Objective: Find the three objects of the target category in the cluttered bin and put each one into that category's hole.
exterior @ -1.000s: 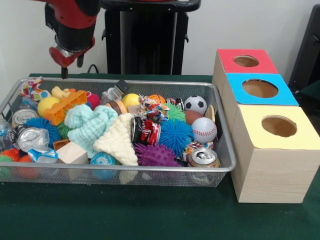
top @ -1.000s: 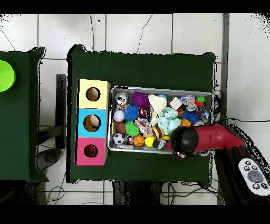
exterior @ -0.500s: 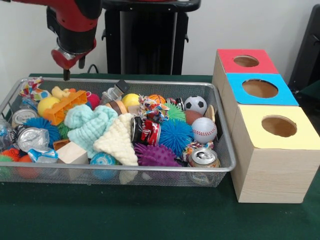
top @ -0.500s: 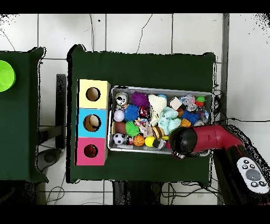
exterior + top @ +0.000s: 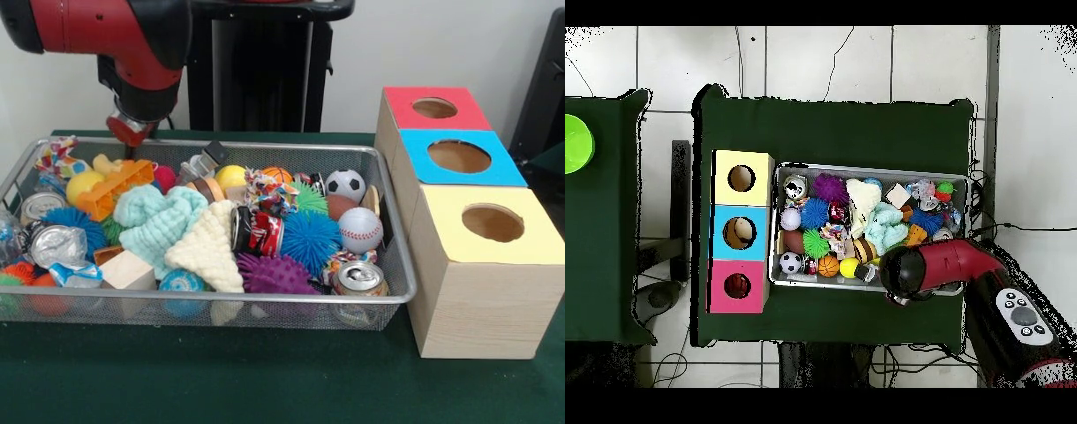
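Note:
The wire mesh bin (image 5: 265, 309) sits on the green table, full of toys; it also shows in the overhead view (image 5: 870, 168). A tan and dark-brown banded round toy lies near the bin's robot-side wall. A small yellow plush (image 5: 106, 163) lies in the far left corner. No other plush animal shows. The red-topped box's hole (image 5: 434, 108) is far right, also seen from overhead (image 5: 737, 286). My gripper (image 5: 131, 132) hangs over the bin's far left rim, just above the yellow plush; the arm's head (image 5: 905, 272) hides it from above.
Blue-topped (image 5: 459, 156) and yellow-topped (image 5: 492, 223) boxes stand beside the red one. Mint (image 5: 159, 216) and cream (image 5: 207, 247) knitted cloths, spiky balls (image 5: 309, 238), cans (image 5: 357, 278), a baseball (image 5: 360, 230) and a wooden block (image 5: 128, 269) fill the bin.
The arm is still over the bin's far left corner. In the front view the gripper has moved a little right and lower. The toys have not moved.

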